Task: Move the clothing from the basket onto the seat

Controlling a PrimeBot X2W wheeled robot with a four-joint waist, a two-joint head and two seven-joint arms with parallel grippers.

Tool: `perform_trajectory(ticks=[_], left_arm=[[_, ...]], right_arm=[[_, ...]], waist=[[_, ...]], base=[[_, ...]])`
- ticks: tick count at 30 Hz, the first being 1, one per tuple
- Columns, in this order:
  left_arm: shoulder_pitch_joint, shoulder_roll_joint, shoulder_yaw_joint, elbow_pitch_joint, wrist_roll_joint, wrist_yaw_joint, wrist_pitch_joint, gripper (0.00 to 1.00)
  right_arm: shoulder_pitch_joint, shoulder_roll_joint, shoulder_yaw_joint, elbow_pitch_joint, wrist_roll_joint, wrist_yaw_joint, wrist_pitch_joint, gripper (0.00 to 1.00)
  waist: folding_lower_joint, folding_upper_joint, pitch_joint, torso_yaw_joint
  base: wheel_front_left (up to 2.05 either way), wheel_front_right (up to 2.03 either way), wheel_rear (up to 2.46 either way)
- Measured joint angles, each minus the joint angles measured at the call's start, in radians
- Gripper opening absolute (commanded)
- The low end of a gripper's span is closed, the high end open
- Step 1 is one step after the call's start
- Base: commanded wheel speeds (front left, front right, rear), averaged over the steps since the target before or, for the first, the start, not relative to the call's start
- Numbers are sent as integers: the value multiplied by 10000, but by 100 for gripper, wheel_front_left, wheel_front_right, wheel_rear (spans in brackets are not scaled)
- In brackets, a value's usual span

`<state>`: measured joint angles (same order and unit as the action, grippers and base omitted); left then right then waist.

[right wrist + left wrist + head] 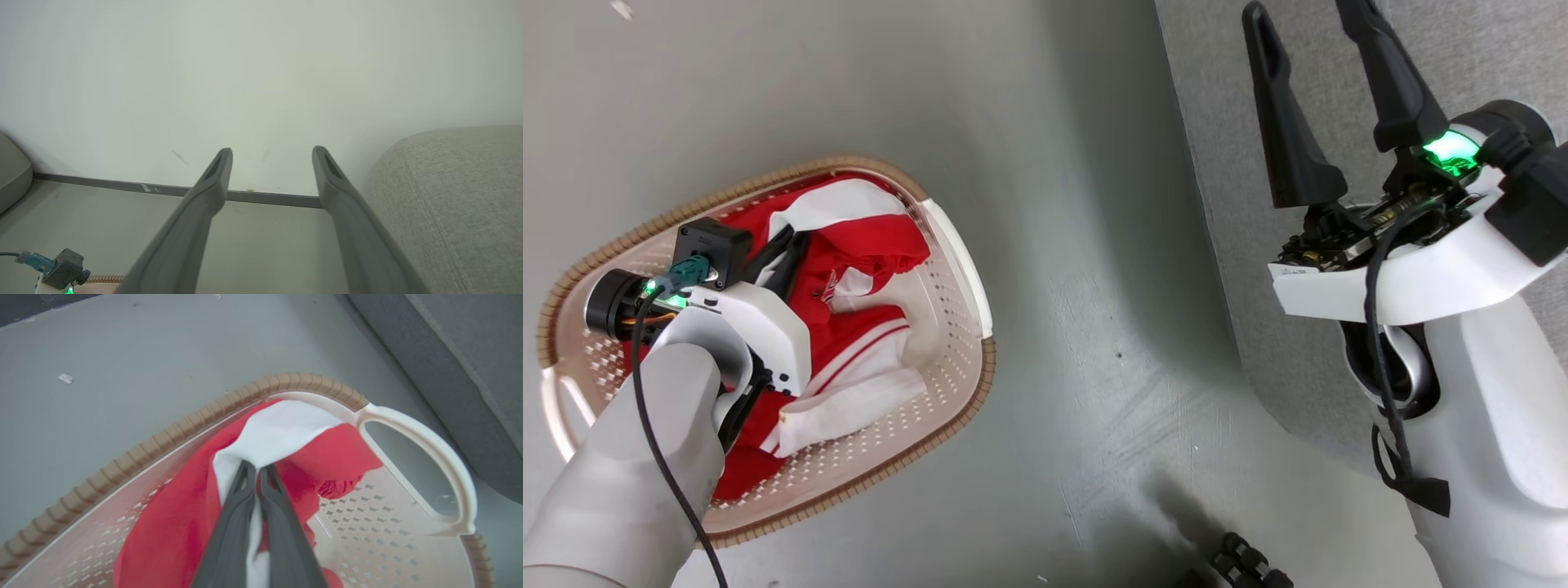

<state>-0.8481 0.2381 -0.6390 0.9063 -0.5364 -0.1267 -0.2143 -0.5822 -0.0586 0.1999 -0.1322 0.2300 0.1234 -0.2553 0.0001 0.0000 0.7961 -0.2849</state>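
The cream basket (968, 269) with a brown rim stands on the floor at the left, and the red and white clothing (866, 245) is piled inside it. My left gripper (788, 249) reaches down into the basket. Its fingers (241, 486) are shut on a white fold of the clothing (278, 433), pulling it up into a peak near the basket rim (179, 428). My right gripper (1307, 33) is raised at the upper right, open and holding nothing, over the grey seat (1233, 122). From the right wrist, the open gripper (271, 157) points at a wall beside the seat's rounded arm (449, 196).
Grey floor (1078, 327) lies between the basket and the seat. A basket handle (433, 449) faces the seat (449, 355). A dark baseboard (261, 197) runs along the wall. A black ribbed part (1250, 563) of the robot base shows at the bottom.
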Motion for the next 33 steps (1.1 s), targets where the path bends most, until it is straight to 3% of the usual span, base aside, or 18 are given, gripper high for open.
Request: perform_trajectory(ticks=[17, 33], left_arm=[[871, 174, 77, -1643, -974, 0, -337, 0], [1446, 378, 723, -4228, -1615, 0, -351, 0]], right_arm=[[66, -17, 169, 815, 228, 0, 0, 100], [908, -408, 437, 1432, 508, 0, 0, 100]], waist=[[0, 0, -1698, 574], [-1, 0, -3664, 1322]], base=[[0, 0, 0], [0, 0, 0]])
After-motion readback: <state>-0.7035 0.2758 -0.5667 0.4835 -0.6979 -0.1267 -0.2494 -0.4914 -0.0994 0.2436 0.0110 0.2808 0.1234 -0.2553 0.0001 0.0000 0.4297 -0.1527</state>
